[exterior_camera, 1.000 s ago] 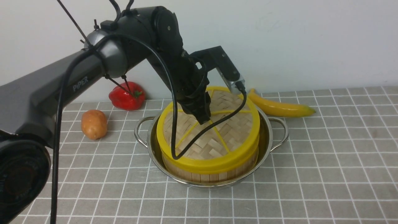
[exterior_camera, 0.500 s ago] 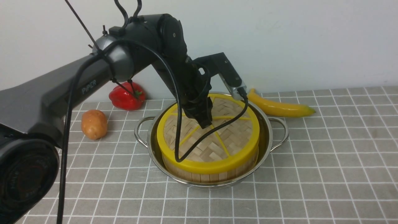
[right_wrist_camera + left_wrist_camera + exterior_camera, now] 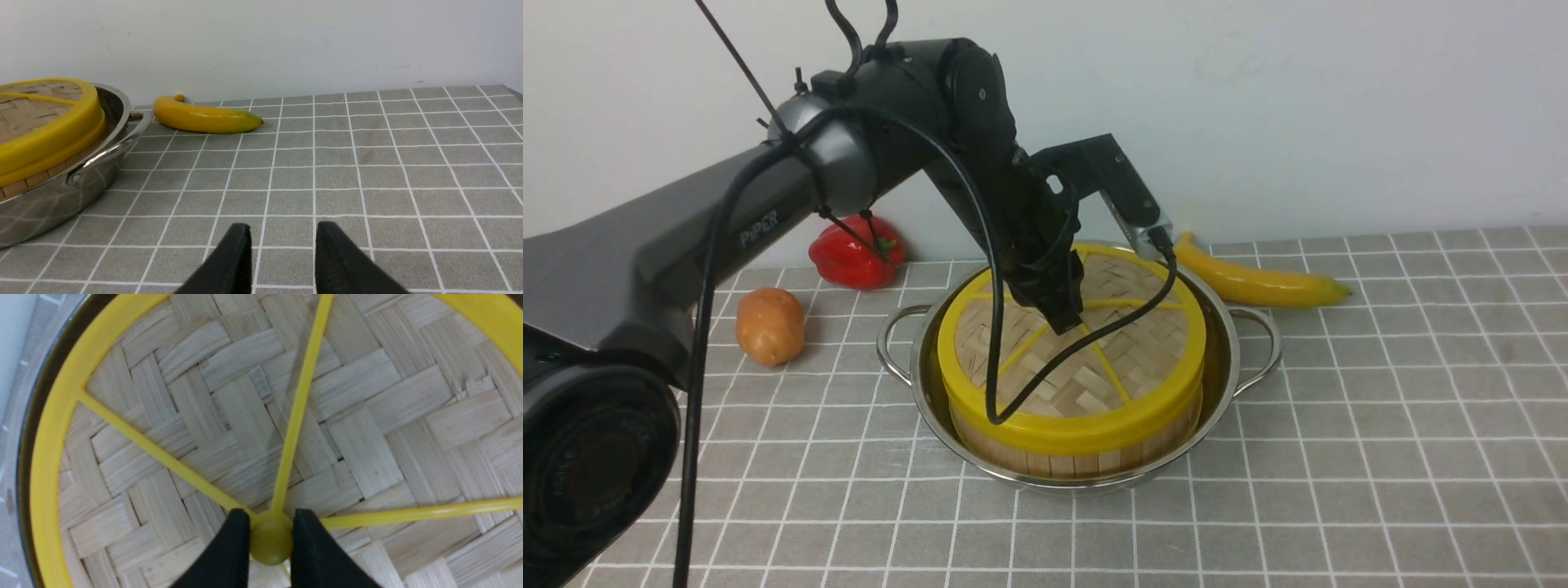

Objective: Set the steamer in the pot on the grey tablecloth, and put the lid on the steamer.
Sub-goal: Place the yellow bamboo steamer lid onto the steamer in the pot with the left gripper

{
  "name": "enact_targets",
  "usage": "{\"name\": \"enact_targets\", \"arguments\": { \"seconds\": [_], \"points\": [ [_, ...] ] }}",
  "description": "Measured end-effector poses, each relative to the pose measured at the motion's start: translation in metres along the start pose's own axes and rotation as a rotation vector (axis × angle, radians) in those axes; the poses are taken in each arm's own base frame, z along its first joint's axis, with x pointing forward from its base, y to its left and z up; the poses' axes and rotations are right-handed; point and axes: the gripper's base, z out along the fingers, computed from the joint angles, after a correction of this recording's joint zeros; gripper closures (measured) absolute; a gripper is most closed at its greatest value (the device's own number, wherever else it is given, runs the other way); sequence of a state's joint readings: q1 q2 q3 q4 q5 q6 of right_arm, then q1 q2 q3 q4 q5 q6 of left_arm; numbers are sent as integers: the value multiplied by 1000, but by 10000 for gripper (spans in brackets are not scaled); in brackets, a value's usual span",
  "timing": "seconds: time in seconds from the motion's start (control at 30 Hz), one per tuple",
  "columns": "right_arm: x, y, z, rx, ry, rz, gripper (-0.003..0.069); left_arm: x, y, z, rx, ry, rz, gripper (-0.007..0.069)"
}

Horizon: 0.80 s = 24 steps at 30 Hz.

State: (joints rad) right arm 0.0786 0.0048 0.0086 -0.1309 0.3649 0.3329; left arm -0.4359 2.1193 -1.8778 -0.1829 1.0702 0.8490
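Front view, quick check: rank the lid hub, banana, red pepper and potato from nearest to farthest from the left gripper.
1. Lid hub: clamped in the left gripper.
2. Banana and red pepper: too close to call; banana back right, pepper back left by the wall.
3. Potato: farthest, left of the pot.

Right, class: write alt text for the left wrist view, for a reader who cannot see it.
Two black fingers of the left gripper pinch the round yellow hub at the centre of the flat woven-bamboo lid. Thin yellow spokes run from the hub to the lid's thick yellow rim. A sliver of the shiny steel pot shows beyond the rim.
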Motion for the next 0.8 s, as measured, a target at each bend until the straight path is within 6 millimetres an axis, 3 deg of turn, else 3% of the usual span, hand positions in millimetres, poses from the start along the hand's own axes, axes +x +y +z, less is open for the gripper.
{"name": "enact_targets", "arguments": {
  "seconds": [0.53, 0.67, 0.8],
  "points": [
    [0, 0, 0, 0, 0, -1, 417, 0, 0, 0, -1, -1, 0, 499],
    [0, 0, 0, 0, 0, -1, 417, -1, 1, 0, -8, -9, -1, 445],
    [0, 0, 0, 0, 0, 0, 417, -3, 1, -6, -24, -31, -7, 270]
  ]
}}
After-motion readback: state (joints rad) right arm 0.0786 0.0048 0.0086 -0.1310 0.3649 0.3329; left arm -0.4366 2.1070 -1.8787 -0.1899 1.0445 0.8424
